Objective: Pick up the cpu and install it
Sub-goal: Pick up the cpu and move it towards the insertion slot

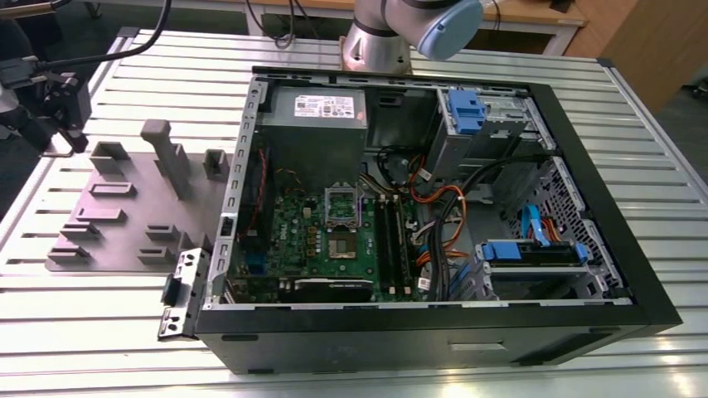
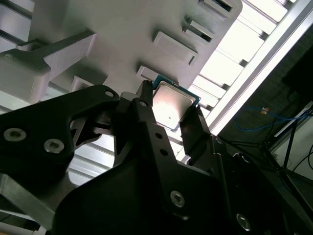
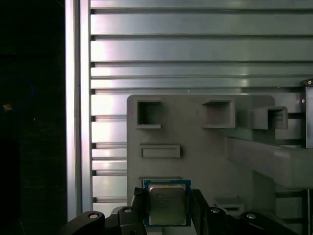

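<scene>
**Item: cpu** (image 3: 167, 203). Flat square chip with a silver-grey metal lid and a thin dark-green rim.
- Loc.: between the two black fingers (image 3: 138, 209) of the claw (image 3: 167, 208), over the grey fixture plate (image 3: 195, 142), at a shallow rectangular pocket (image 3: 161, 179) whose rim shows just beyond the chip. It is lifted clear of the pocket.
- Orient.: lies flat, lid facing both wrist cams. Square, so no real long axis. In the first wrist view its edges run parallel w/ the plate's edges and the desk (image 3: 195, 49) slats. In the second wrist view it shows corner-on.
- Grip: claw pinching the cpu, one finger against each of two opposite edges. The other two edges are free.

**Surroundings (exterior view):**
- Fixture plate w/ upright holders, on the slatted metal desk at the exterior view's left.
- Open PC case (image 1: 619, 274) just beside the plate, lying on its side.
- Motherboard (image 1: 332, 245) inside the case, w/ silver socket frame (image 1: 343, 203) near its middle.
- Arm base (image 1: 376, 46) behind the case.
</scene>
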Robot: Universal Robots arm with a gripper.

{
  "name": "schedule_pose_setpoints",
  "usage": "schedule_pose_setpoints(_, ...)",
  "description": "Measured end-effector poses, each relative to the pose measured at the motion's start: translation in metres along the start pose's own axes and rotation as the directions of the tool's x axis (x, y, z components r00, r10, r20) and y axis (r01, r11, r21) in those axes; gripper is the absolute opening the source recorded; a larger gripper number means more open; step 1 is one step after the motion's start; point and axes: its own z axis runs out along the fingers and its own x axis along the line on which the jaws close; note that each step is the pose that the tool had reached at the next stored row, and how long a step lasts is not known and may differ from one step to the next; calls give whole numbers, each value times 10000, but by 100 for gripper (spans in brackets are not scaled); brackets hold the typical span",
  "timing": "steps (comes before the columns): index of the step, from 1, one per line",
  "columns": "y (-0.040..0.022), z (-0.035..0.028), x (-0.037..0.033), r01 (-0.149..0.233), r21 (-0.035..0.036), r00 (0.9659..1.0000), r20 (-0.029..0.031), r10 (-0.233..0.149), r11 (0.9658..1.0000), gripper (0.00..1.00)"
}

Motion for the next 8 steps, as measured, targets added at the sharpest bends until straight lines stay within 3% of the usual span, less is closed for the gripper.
schedule_pose_setpoints(8,1,-39,-1,0,2,10000,-2,0,10000,47)
